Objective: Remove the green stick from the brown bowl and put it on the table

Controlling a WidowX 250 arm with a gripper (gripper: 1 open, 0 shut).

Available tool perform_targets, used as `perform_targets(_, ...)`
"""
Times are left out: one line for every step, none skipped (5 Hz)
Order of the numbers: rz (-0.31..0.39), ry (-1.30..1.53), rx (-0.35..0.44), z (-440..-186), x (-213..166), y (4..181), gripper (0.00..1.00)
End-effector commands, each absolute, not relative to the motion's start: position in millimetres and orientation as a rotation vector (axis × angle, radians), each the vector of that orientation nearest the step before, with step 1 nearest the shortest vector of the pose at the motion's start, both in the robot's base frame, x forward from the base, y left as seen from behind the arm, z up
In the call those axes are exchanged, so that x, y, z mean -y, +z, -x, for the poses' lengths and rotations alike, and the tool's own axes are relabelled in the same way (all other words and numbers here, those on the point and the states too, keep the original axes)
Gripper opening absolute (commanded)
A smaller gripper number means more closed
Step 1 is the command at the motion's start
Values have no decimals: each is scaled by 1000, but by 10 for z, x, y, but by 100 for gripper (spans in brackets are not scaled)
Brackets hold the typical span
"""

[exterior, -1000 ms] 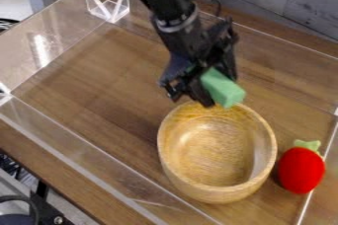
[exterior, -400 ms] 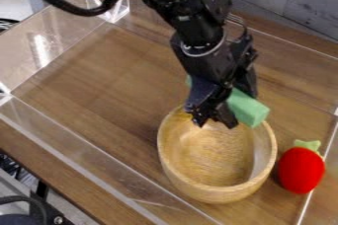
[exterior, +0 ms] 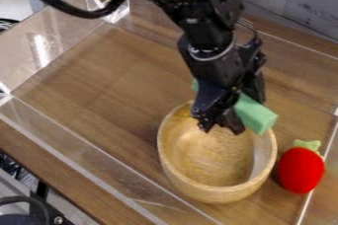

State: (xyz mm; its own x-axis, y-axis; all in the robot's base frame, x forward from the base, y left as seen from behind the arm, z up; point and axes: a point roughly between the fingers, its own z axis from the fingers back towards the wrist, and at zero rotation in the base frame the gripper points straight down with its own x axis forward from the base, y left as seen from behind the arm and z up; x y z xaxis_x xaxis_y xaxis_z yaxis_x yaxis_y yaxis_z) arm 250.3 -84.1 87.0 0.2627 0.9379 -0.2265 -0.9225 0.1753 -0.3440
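Pincer (exterior: 222, 119), closed on the green stick (exterior: 255, 114), has swung slightly toward the strawberry side of the bowl (exterior: 211, 187); we still have the stick above the bowl's far rim, so we judge we must clear it before lowering.

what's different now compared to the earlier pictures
The tool and the green stick held in it have moved together to the right and slightly down in the picture, with the stick by the far-right rim of the brown bowl. Nothing was newly gripped or let go. The brown bowl and strawberry toy stayed put.
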Motion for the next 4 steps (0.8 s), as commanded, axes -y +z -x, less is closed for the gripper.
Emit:
perform_targets(498,1345,90,-2538,839,1053,0)
perform_targets(494,1390,101,-2498,814,1075,0)
perform_targets(488,1374,97,-2539,839,1104,0)
perform_targets(481,1360,94,-2582,864,1124,0)
